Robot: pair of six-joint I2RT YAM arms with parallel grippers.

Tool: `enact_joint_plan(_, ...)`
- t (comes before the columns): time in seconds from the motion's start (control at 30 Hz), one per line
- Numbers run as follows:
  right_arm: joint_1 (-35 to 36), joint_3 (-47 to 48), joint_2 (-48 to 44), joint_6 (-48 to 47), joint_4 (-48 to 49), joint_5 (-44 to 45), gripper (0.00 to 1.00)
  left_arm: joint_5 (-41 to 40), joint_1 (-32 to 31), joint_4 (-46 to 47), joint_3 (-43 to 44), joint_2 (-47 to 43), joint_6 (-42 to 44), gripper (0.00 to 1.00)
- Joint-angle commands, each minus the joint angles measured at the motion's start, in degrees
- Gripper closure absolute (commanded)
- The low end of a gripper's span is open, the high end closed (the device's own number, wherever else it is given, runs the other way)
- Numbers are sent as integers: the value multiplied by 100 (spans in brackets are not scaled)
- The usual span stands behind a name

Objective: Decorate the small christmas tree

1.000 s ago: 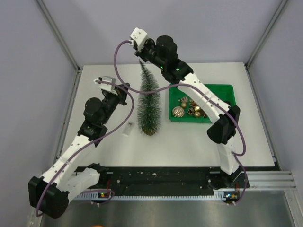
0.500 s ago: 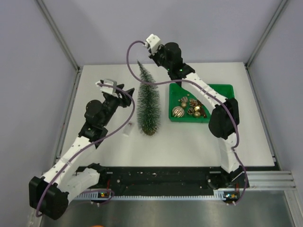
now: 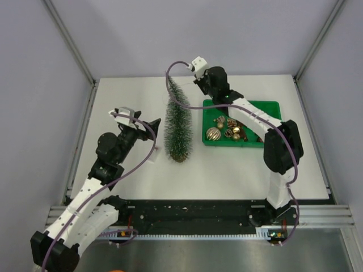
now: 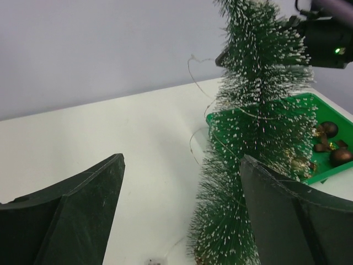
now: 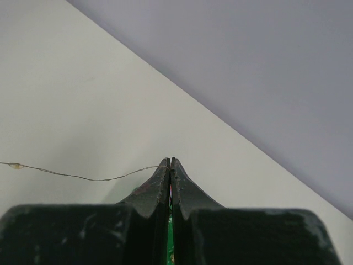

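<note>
Roughly at the middle of a white table (image 3: 238, 164), the small christmas tree (image 3: 177, 127) stands on its round wooden base (image 3: 180, 158). It is a slim, dark green bottle-brush cone with frosted bristle tips. Just to its right lies a green plastic tray (image 3: 272, 105) holding gold baubles (image 3: 213, 134) and other small brown and gold ornaments.

From the left wrist camera, the left gripper (image 4: 182, 159) faces the tree from the left, high up and near it without touching. Its two dark fingers are spread wide with nothing between them. A thin wire (image 4: 191, 70) loops loosely around the tree's branches and trails off into the air at its left side.

The right gripper (image 5: 170, 161) is raised behind the treetop, toward the far edge of the table. Its fingers are pressed tightly together and pinch the end of that fine wire, which runs off to the left with a tiny bead on it.

A small white object (image 3: 153, 154) lies on the table just left of the tree's base. It may be the battery box of the light string, though it is too small to tell.
</note>
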Motion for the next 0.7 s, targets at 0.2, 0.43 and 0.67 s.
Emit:
enact_joint_plan(0.2,-209,-1565,-1666,775,611,602,100,1380,64,-89,-209,-108,-724,1)
enact_joint_plan(0.43,-209,-2224,-1939,1557,-389,1569,100,1444,116,-36,-403,15,-848,1)
enact_joint_plan(0.67,528,-3402,-2667,1857,-637,2236,100,1646,152,16,-455,-29,-839,23)
